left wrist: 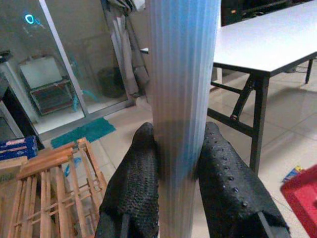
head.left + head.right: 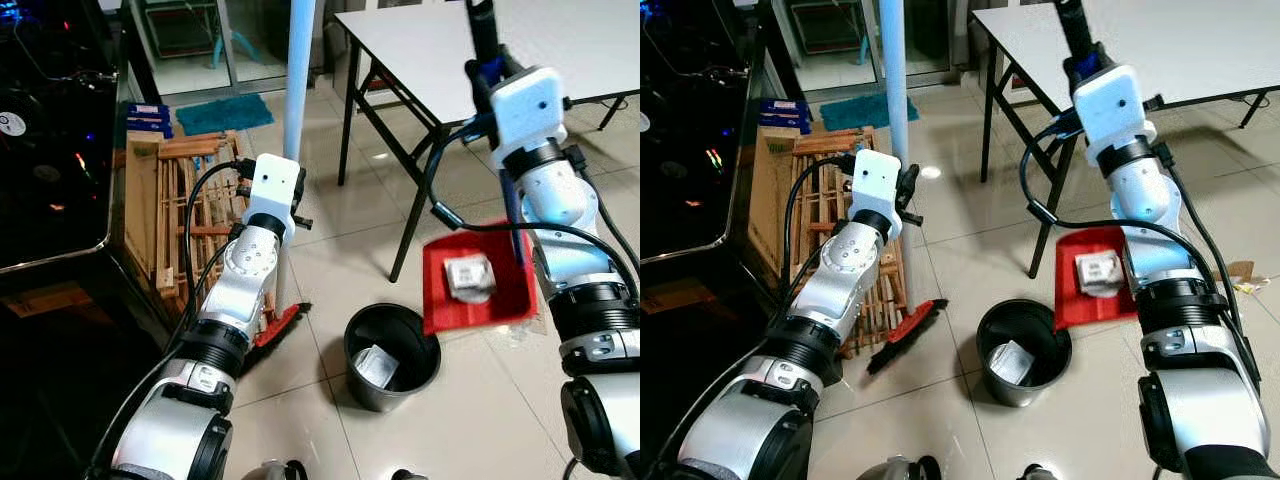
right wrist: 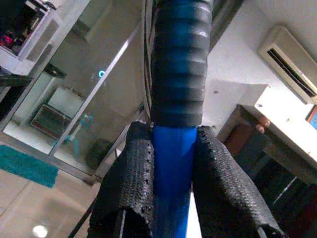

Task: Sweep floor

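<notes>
Left pincer around broom pole; no readable writing.

Glossy tiled floor, white folding table

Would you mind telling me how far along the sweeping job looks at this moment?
Done: crumpled litter already lies in the black bin, and more sits on the red dustpan. In hand: the left gripper is clamped on the pale blue broom handle, with the red broom head on the floor; the right gripper holds the blue dustpan handle. Left: tipping the dustpan's litter into the bin, and scraps by the table leg.
</notes>
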`<state>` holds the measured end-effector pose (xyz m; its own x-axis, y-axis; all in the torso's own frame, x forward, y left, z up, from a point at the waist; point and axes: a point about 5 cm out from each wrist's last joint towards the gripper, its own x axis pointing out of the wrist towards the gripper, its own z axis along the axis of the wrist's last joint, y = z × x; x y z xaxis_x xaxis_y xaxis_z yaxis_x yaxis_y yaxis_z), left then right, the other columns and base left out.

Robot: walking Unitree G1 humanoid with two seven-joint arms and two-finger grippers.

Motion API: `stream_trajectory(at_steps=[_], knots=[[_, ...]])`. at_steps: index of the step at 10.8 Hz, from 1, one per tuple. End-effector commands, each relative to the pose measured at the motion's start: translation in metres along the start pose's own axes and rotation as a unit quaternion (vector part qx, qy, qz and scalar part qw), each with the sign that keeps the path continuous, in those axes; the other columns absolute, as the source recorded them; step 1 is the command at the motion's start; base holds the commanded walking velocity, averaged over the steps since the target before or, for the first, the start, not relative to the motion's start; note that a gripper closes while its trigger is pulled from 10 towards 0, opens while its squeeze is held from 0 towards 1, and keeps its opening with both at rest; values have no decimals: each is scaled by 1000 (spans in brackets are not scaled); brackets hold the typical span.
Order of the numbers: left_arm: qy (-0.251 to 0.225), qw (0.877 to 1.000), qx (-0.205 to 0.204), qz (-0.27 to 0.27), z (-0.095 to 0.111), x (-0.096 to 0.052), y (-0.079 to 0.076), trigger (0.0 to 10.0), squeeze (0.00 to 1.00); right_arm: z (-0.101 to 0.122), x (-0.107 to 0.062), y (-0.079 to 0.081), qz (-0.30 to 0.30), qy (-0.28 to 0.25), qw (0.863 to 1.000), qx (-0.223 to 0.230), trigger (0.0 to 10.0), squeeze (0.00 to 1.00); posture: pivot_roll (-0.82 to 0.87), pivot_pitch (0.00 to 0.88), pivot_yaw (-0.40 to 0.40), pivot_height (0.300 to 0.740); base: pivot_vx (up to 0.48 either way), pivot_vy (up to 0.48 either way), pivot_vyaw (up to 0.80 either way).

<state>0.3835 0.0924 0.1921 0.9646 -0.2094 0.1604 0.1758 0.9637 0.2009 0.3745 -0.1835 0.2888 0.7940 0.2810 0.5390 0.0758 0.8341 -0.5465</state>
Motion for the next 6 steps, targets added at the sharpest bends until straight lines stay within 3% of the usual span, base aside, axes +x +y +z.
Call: stream_trajectory(at_steps=[1, 6], knots=[[-31, 999, 4, -1, 13, 1, 1, 10000, 0, 22, 12, -7, 4, -56, 998, -29, 10000, 0, -47, 123, 58, 740, 0, 0, 0], [-34, 999, 4, -2, 14, 1, 1, 10000, 0, 32, 18, -3, 49, -90, 990, -98, 10000, 0, -48, 126, 56, 740, 0, 0, 0]])
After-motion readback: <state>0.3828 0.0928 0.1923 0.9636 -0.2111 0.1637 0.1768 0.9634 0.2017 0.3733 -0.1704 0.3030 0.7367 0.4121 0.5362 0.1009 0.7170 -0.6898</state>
